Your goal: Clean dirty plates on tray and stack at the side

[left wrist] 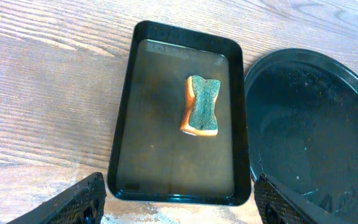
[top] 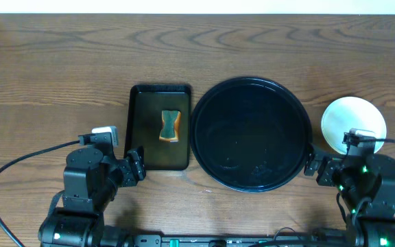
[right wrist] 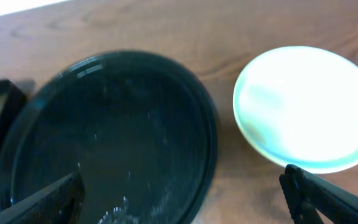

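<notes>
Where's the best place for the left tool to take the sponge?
Pinch the sponge at its narrowed waist, coming straight down from above. It lies flat, green face up, in the rectangular black tray, whose raised walls would block a sideways approach.

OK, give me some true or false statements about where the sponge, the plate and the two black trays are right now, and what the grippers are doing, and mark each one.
1. The round black tray has no plate on it. True.
2. The sponge lies on the round black tray. False: it lies in the rectangular tray.
3. A pale plate sits outside the round black tray, to its right. True.
4. The left gripper is shut on the sponge. False: it is open and holds nothing, and the sponge lies apart from it.
5. The right gripper is open. True.
</notes>
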Controlling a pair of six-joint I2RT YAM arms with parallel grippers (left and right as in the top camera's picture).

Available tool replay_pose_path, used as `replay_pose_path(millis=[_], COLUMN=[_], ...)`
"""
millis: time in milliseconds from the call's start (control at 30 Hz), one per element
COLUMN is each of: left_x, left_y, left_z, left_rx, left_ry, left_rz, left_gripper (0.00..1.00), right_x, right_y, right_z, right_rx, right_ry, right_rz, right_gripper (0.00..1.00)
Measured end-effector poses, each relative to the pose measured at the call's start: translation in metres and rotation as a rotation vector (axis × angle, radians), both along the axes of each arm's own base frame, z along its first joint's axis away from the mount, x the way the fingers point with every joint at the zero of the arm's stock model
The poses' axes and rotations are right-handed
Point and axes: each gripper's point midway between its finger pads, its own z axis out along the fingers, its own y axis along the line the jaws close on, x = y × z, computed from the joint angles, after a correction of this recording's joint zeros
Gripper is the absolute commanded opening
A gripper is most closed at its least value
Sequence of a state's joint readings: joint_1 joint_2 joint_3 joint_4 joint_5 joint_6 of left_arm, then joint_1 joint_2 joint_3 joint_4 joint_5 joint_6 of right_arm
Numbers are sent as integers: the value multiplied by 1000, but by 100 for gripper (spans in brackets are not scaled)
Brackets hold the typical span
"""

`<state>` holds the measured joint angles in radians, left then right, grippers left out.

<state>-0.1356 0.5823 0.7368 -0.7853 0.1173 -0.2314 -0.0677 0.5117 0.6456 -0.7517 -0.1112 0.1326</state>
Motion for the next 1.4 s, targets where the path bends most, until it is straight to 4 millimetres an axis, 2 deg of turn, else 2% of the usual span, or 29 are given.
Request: replay_pose_path(millis=[133,367,567,667,900,1200,1400], left_x=[0,0,0,0,0,0,0], left_y=[0,0,0,0,0,0,0], left_z=[0,-1,-1,-1,-1,-1,-1], left_rx=[0,0,0,0,0,0,0], left_ry=[0,2,3,3,3,3,3], left_rz=[0,0,0,0,0,0,0], left_gripper=[78,77,77,78,77,77,78], right_x=[1,3,5,7,17,21,21], right_y=[3,23,28,27,20,18,18], right_z=[16,40,60,55,24,-35,-36], right_rx=[-10,-9,-5,-7,-60,-156,-164], right_ry=[-144,-476,-750,-787,-761,-557,-554], right_rz=[14,100,116,107,74,106,109], right_gripper=[99,99,99,99,99,99,99])
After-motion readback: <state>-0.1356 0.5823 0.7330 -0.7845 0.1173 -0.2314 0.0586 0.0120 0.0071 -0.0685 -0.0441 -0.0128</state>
